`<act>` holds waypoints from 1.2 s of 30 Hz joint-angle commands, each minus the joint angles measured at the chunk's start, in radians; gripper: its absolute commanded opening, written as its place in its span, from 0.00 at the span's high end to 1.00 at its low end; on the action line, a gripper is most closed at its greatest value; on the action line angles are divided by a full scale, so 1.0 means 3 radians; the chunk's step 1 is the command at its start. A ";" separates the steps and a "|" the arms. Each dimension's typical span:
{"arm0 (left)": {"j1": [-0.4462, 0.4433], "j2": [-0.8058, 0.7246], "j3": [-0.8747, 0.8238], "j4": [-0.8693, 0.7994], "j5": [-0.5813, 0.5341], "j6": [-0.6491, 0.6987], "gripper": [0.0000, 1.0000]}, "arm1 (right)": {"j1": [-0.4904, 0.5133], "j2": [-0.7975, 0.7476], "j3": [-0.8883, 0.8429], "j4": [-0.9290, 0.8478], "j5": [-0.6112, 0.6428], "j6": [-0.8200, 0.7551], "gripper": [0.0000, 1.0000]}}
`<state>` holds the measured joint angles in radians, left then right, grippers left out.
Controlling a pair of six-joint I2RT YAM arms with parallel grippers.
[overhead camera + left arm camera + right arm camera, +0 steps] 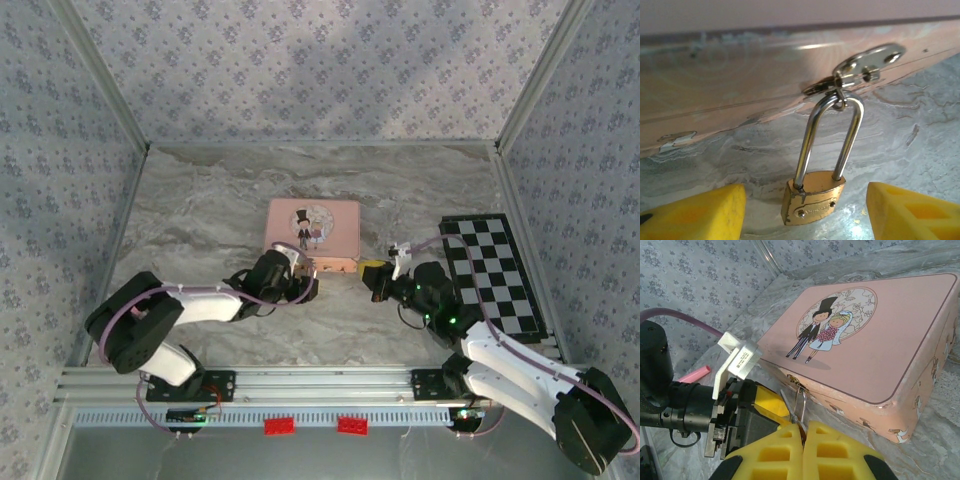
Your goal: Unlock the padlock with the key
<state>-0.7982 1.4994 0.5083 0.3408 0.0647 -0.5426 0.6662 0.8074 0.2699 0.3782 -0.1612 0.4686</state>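
The brass padlock (812, 202) hangs by its long steel shackle (807, 140) from the hasp (867, 62) on the front of the pink box (310, 232). Its body rests on the marble table. My left gripper (805, 202) is open, with one yellow finger (700, 215) on each side of the lock body, neither touching it. My right gripper (804, 429) is shut on the key (789, 405). The thin dark blade sticks out beside the shackle (804, 404), and the lock body is hidden behind my fingers. My left gripper is at the box's front edge, my right one off its front right corner.
A checkered board (495, 275) lies on the table right of the right arm. The pink box (865, 335) carries a cartoon couple on its lid. A small pink stick (695, 374) lies on the table behind the left gripper. Patterned walls enclose the table on three sides.
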 commanded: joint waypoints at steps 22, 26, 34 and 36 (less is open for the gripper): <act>-0.0105 0.0488 0.0361 0.0542 0.0251 -0.0341 0.53 | 0.0004 -0.0007 -0.0031 -0.0029 0.0077 0.0038 1.00; -0.0103 0.0512 0.0382 0.0527 0.0207 -0.0382 0.59 | 0.0003 -0.0006 -0.0035 -0.0033 0.0072 0.0046 1.00; -0.0073 0.0519 0.0320 0.0578 0.0123 -0.0497 0.73 | 0.0019 0.0008 -0.0040 -0.0003 0.0054 0.0083 1.00; -0.0072 0.0523 0.0320 0.0585 0.0127 -0.0516 0.73 | 0.0024 0.0016 -0.0048 0.0007 0.0056 0.0103 1.00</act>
<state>-0.8200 1.6459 0.6102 0.4561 0.0963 -0.6827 0.6666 0.8085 0.2695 0.3767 -0.1524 0.4828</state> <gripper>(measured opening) 0.271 0.051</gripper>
